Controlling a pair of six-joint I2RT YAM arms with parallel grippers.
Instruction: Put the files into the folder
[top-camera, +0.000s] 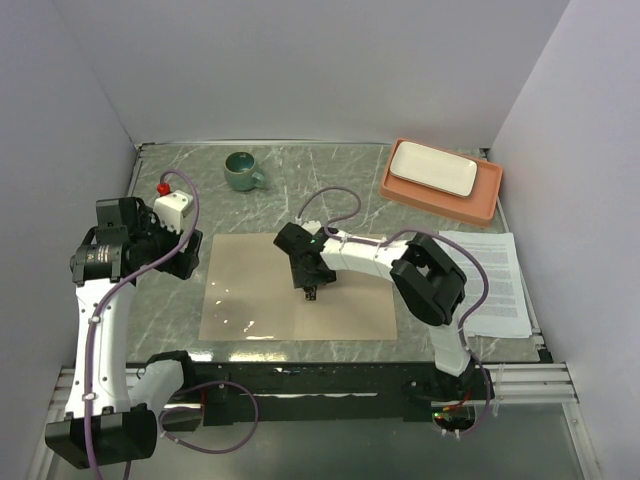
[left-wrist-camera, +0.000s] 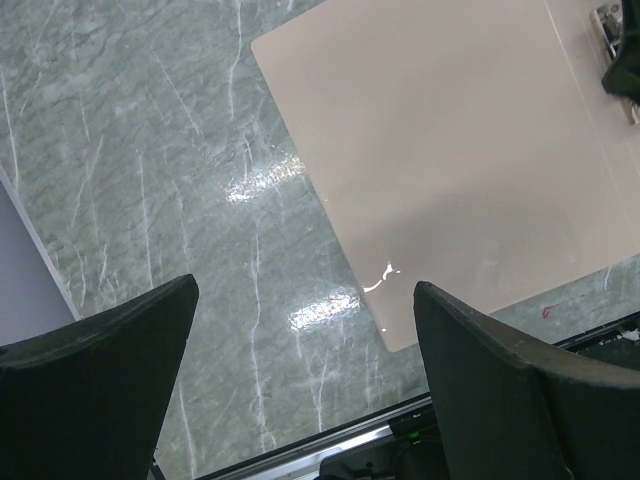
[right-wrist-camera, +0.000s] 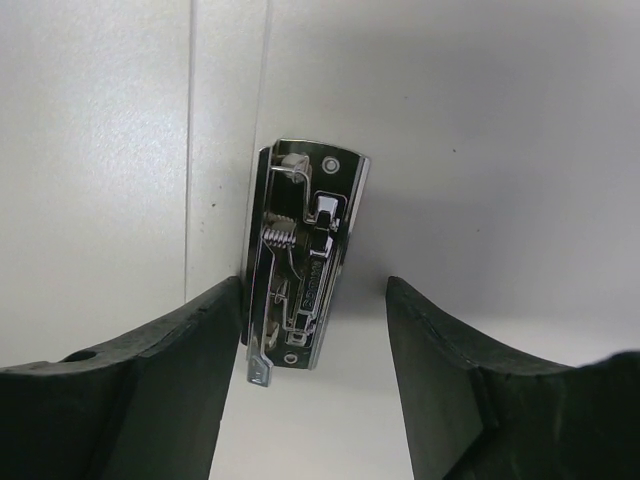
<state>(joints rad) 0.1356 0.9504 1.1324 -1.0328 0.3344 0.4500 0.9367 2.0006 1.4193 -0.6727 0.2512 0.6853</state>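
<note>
Folder (top-camera: 250, 290) lies open and flat mid-table, its metal clip (right-wrist-camera: 305, 265) between the fingers of the right gripper (right-wrist-camera: 315, 290). Jaws apart, one finger just beside the clip's edge, a gap at the other. Files (top-camera: 492, 285) lie at the right edge of the table (top-camera: 350, 175), clear of the folder. Left gripper (left-wrist-camera: 305, 295) hangs wide open over marble off the folder's left corner.

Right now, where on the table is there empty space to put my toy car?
The table is bare at the back between the mug and the orange tray, and the left half of the folder is bare too. Crowded: the folder's middle, where the right gripper straddles the clip, and the right edge with the files.
</note>
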